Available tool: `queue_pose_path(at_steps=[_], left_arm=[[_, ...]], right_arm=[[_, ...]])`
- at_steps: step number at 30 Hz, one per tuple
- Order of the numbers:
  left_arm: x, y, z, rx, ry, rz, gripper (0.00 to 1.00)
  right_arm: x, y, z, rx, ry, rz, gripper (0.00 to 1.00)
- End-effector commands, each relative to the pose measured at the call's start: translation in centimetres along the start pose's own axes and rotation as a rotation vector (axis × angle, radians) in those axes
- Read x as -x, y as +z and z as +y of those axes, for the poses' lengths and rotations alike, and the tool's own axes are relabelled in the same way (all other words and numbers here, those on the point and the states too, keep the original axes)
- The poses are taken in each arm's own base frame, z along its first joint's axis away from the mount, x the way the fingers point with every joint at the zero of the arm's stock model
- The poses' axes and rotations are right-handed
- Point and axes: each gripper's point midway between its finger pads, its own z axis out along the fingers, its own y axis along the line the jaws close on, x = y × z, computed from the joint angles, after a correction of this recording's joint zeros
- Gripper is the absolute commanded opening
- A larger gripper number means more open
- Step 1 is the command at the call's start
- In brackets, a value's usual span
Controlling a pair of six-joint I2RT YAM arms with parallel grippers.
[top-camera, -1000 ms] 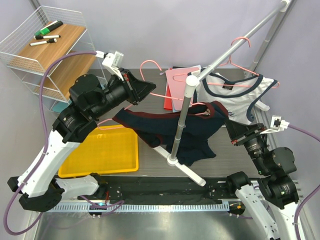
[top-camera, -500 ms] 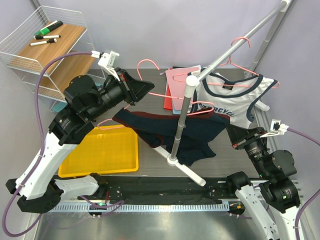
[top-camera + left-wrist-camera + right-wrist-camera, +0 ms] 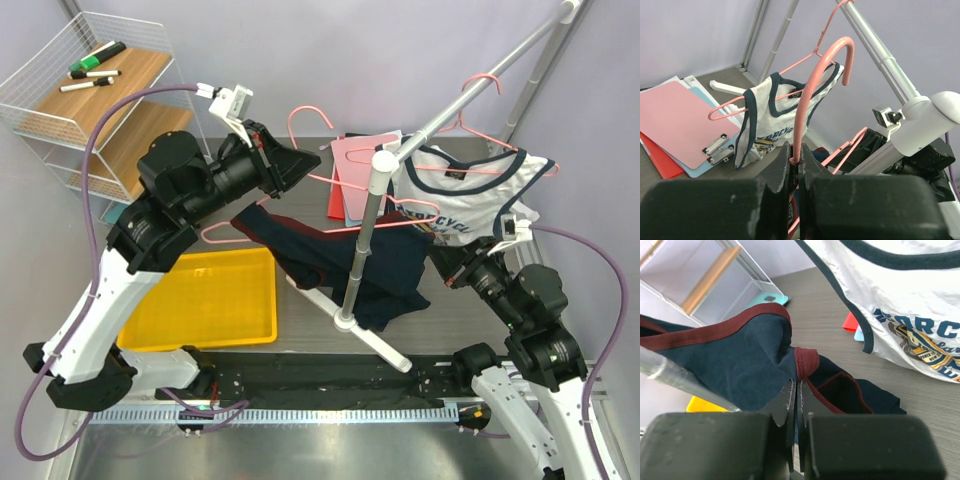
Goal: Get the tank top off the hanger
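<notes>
A navy tank top point(image 3: 325, 255) with maroon trim hangs over a pink hanger point(image 3: 303, 122) above the table. My left gripper point(image 3: 312, 161) is shut on the hanger's neck just below the hook point(image 3: 812, 85), with its jaws pinched around the pink wire point(image 3: 798, 152). My right gripper point(image 3: 443, 268) is shut on a maroon-edged strap point(image 3: 806, 362) of the navy tank top point(image 3: 735, 367), with the fabric bunched at its fingertips point(image 3: 798, 384). The hanger's left end point(image 3: 208, 236) sticks out bare.
A white tank top point(image 3: 470, 195) hangs on a second pink hanger from the slanted rod point(image 3: 480, 90). The rack's pole point(image 3: 364, 240) and foot point(image 3: 370, 338) stand mid-table. Pink clipboards point(image 3: 352, 165) lie behind, a yellow tray point(image 3: 200, 305) sits left, and a wire shelf point(image 3: 85, 85) stands far left.
My left gripper lifted the hanger up and to the right. My right gripper went down and moved left with the strap, and the navy top bunched toward the pole.
</notes>
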Motion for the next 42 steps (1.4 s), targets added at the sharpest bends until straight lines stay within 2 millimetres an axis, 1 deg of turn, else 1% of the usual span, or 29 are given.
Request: queue_pose_path(at_steps=[1,2,4,7,8,9,10,11,13,14,17,19,20,23,25,28,30,32,34,37,38,42], left_arm=[[1.9,-0.2,-1.4,-0.049,0.052,-0.038,0.00],[2.0,-0.2,-1.3,-0.046,0.058,-0.040,0.00],[1.8,0.3,-1.1,-0.042,0.060,-0.027,0.00],[1.3,0.8,-1.0,-0.045,0.067,-0.001,0.00],[1.3,0.9,-1.0,-0.049,0.068,0.004,0.00],[1.1,1.0,-1.0,-0.049,0.070,0.012,0.00],[0.8,1.1,-0.9,-0.051,0.070,0.020,0.00],[0.7,1.2,-0.9,-0.053,0.069,0.026,0.00],[0.4,1.3,-0.7,-0.049,0.073,0.034,0.00],[0.3,1.4,-0.6,-0.046,0.076,0.037,0.00],[0.0,1.6,-0.5,-0.049,0.085,0.051,0.00],[-0.2,1.6,-0.8,-0.064,0.097,0.067,0.00],[-0.3,1.6,-0.9,-0.072,0.097,0.075,0.00],[-1.2,1.7,-1.3,-0.111,0.111,0.119,0.00],[-1.6,1.5,-1.8,-0.143,0.118,0.139,0.00],[-2.0,1.3,-2.0,-0.165,0.132,0.163,0.00],[-2.3,1.3,-2.0,-0.171,0.132,0.175,0.00],[-2.6,1.1,-2.5,-0.198,0.130,0.185,0.00],[-2.8,1.1,-2.8,-0.220,0.130,0.192,0.00],[-3.0,1.2,-3.2,-0.250,0.128,0.202,0.00],[-3.0,1.1,-3.4,-0.261,0.128,0.204,0.00],[-3.3,1.2,-4.0,-0.302,0.122,0.225,0.00]], right_arm=[[1.7,0.7,1.9,0.078,-0.073,-0.018,0.06],[2.0,0.9,2.1,0.088,-0.077,-0.021,0.07],[1.6,1.5,2.3,0.103,-0.086,0.012,0.09],[0.7,1.6,2.7,0.141,-0.109,0.061,0.22],[0.3,1.6,2.6,0.138,-0.112,0.086,0.34],[0.2,1.4,2.5,0.133,-0.120,0.095,0.39],[0.1,1.3,2.4,0.126,-0.127,0.101,0.41],[0.3,0.7,2.5,0.121,-0.148,0.105,0.47],[0.9,0.0,2.7,0.112,-0.167,0.097,0.52],[1.2,-0.6,2.9,0.112,-0.191,0.098,0.56],[2.2,-2.2,3.8,0.125,-0.234,0.087,0.61],[2.6,-2.9,4.8,0.163,-0.260,0.086,0.63],[3.1,-3.5,5.5,0.187,-0.278,0.075,0.64],[3.7,-3.9,6.3,0.217,-0.321,0.075,0.66],[4.0,-3.6,6.0,0.198,-0.331,0.078,0.66],[4.3,-3.3,6.1,0.198,-0.347,0.081,0.65],[4.7,-3.2,6.5,0.211,-0.358,0.073,0.64],[4.8,-2.9,7.0,0.239,-0.371,0.075,0.60],[4.8,-2.8,7.4,0.267,-0.380,0.079,0.58],[4.5,-2.6,8.7,0.359,-0.396,0.089,0.57],[3.9,-2.7,9.4,0.412,-0.395,0.114,0.57],[3.1,-2.2,10.3,0.499,-0.388,0.156,0.56]])
